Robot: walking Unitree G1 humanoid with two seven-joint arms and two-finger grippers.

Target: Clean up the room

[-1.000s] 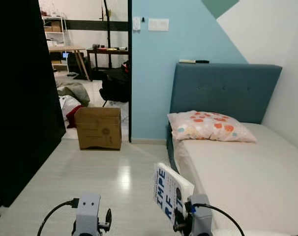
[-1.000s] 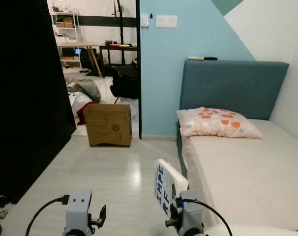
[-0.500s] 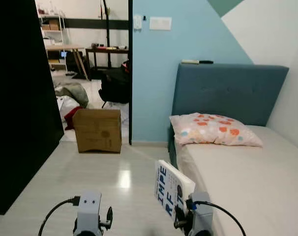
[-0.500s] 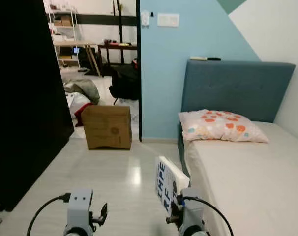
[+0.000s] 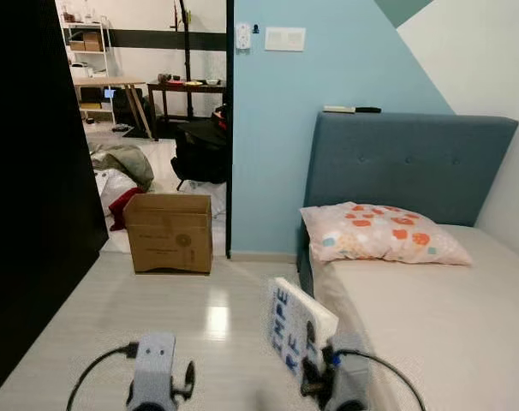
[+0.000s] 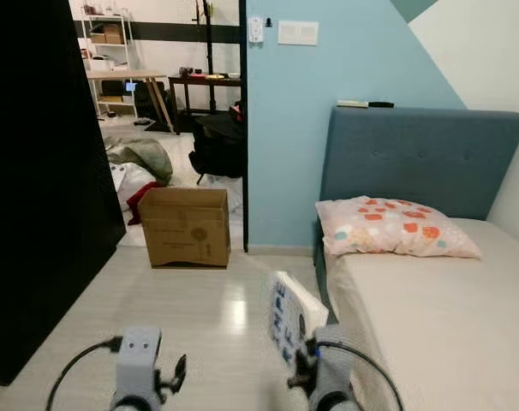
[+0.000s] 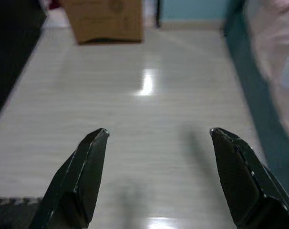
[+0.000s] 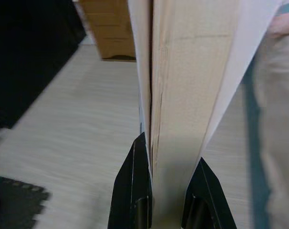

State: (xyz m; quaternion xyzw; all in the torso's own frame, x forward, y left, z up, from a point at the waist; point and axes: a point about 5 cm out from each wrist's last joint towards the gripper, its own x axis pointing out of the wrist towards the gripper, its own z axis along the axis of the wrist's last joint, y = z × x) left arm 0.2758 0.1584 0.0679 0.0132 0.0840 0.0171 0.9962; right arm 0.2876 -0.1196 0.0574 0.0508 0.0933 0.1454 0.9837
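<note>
Gripping a white book (image 8: 192,81) upright, the right hand (image 8: 166,191) is pinching its lower edge beside the bed (image 5: 431,325). Left hand (image 7: 156,176) is hanging spread over floor (image 7: 144,119), facing the cardboard box (image 5: 169,232).

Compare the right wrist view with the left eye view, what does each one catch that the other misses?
Right wrist view alone: the book's page edges squeezed between the right tool's black fingers. Left eye view alone: the book's printed cover, the pillow against the headboard, and the left tool. Shared: the cardboard box on the pale floor, and the bed.
</note>
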